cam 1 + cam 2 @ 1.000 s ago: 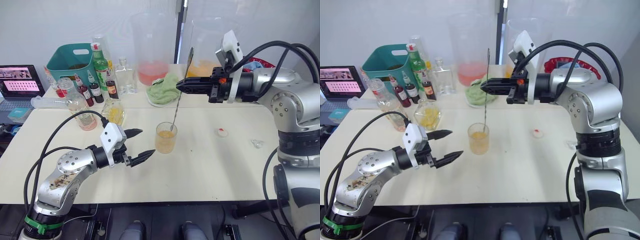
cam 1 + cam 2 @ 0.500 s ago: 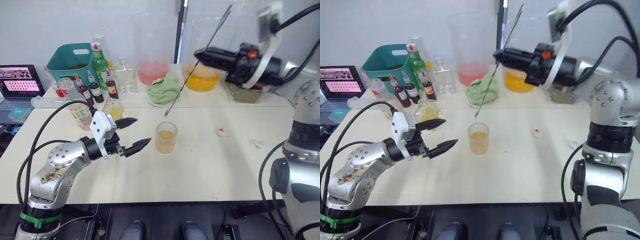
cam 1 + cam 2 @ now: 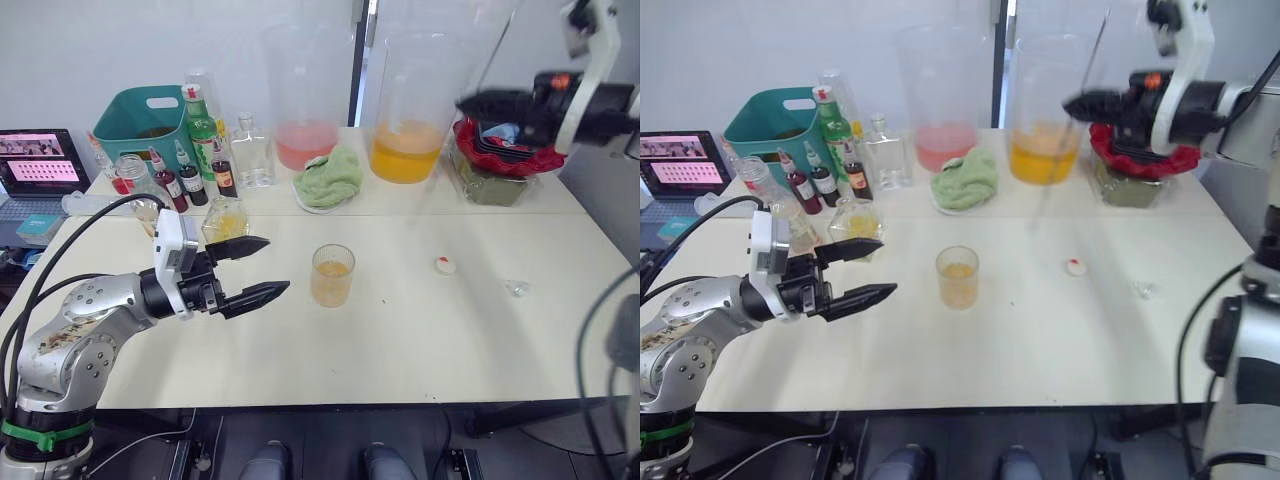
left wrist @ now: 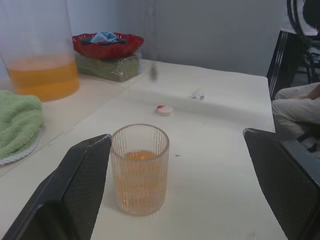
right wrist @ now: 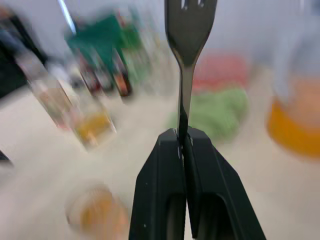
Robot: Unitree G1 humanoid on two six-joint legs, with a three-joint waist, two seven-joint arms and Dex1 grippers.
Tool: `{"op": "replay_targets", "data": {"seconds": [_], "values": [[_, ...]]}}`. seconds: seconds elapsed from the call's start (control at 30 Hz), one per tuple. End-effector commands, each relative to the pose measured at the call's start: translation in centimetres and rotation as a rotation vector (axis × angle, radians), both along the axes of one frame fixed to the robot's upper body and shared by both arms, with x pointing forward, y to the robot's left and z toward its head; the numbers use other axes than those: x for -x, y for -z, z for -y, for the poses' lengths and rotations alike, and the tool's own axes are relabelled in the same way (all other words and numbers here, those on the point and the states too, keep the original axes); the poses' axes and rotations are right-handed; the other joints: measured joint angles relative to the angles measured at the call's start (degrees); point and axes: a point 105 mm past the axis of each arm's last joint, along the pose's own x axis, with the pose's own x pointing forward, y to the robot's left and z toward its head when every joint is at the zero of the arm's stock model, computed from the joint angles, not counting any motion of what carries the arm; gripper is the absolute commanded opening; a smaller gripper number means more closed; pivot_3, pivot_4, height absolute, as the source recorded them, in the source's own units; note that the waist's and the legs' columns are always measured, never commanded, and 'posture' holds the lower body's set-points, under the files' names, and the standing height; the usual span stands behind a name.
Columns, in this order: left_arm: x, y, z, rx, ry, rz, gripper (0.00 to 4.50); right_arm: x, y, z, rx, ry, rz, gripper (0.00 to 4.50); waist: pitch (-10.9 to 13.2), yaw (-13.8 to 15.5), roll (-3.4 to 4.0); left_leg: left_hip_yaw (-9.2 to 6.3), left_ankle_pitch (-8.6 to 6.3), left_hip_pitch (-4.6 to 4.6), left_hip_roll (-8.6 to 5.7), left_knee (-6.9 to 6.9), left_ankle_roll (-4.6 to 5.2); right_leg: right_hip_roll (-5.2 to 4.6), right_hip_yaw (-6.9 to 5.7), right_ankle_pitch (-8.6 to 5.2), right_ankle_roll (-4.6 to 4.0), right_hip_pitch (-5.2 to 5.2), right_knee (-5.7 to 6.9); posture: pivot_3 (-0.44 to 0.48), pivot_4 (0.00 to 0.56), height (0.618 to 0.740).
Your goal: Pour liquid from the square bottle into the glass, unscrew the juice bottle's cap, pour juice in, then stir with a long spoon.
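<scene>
We see the glass (image 3: pixel 332 275) standing upright near the middle of the counter (image 3: pixel 420 340), about two-thirds full of orange liquid (image 4: pixel 139 175). Our left gripper (image 3: pixel 253 268) hangs just beside it on its left, fingers spread wide and touching nothing. Our right gripper (image 5: pixel 182 145) is raised high over the far right of the counter, its fingers pressed together on the stem of the long spoon (image 5: pixel 188 30) — the spoon's lower end is too blurred to place. The white cap (image 3: pixel 444 265) lies on the counter to the right of the glass, well apart from it. The square bottle (image 3: pixel 226 221) stands at the back left, near the dark small bottles; the green bottle (image 3: pixel 201 124) has a label — its writing cannot be read.
</scene>
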Motion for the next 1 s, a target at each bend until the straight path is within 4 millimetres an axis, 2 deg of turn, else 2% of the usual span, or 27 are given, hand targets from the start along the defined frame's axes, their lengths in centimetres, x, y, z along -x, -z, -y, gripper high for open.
{"op": "replay_targets", "data": {"seconds": [0.03, 0.17, 0.27, 0.4, 0.57, 0.73, 0.93, 1.0], "values": [[0.7, -1.1, 0.4, -0.009, 0.019, 0.065, 4.45, 0.5, 1.5, 0.1, 0.023, -0.020, -0.180, 0.00, 0.0, -0.1, 0.00, 0.02, 0.00, 0.00, 0.01, -0.01, 0.00, 0.01, 0.02, 0.00, 0.00, 0.01, -0.08, 0.000, 0.150, 0.740], [1.2, -1.0, 0.5, -0.016, 0.016, 0.072, 4.45, -1.1, 4.6, 1.8, -0.002, 0.108, -0.397, 0.00, 0.0, -0.6, 0.00, 0.06, 0.01, 0.00, 0.07, -0.01, 0.00, 0.08, 0.05, 0.00, 0.00, 0.04, -0.18, 0.000, 0.150, 0.740], [1.5, -0.9, 0.6, -0.019, 0.012, 0.071, 4.45, -2.2, 7.4, 3.0, 0.027, 0.168, -0.478, 0.00, 0.0, -0.5, 0.00, 0.06, 0.00, -0.02, 0.05, -0.03, 0.01, 0.06, 0.04, 0.00, 0.00, 0.01, -0.17, 0.000, 0.150, 0.740], [1.9, -0.7, 0.6, -0.026, -0.002, 0.066, 4.45, -2.6, 10.7, 2.8, 0.109, 0.151, -0.563, 0.00, 0.0, -0.4, 0.00, 0.05, -0.01, -0.12, 0.03, -0.04, 0.03, 0.03, 0.03, 0.00, 0.00, -0.06, -0.16, 0.000, 0.150, 0.740], [2.4, -0.5, 0.4, -0.034, -0.015, 0.058, 4.45, -3.4, 12.8, 2.6, 0.169, 0.144, -0.604, 0.00, 0.0, -0.3, -0.01, 0.00, -0.01, -0.25, 0.02, -0.02, 0.03, 0.02, 0.02, 0.01, 0.00, -0.22, -0.09, 0.000, 0.150, 0.740], [3.2, -0.2, 0.3, -0.048, -0.036, 0.042, 4.45, -4.9, 16.2, 1.3, 0.190, 0.128, -0.641, 0.00, 0.0, -0.4, -0.02, 0.00, 0.00, -0.22, 0.01, 0.03, 0.02, 0.03, 0.01, 0.01, 0.00, -0.20, 0.03, 0.000, 0.150, 0.740], [3.6, 0.0, 0.0, -0.062, -0.062, 0.038, 4.45, -5.5, 18.6, 0.6, 0.201, 0.133, -0.680, 0.00, 0.0, 0.2, -0.02, -0.05, 0.01, -0.30, -0.04, 0.09, -0.01, -0.01, -0.01, 0.01, -0.01, -0.35, 0.26, 0.000, 0.150, 0.740], [3.6, 0.1, -0.2, -0.070, -0.069, 0.033, 4.50, -5.5, 19.4, 0.7, 0.211, 0.135, -0.690, 0.65, 0.0, 0.1, -0.02, -0.05, 0.01, -0.30, -0.05, 0.10, -0.01, -0.01, -0.02, 0.01, -0.01, -0.35, 0.25, 0.000, 0.150, 0.740]]}}
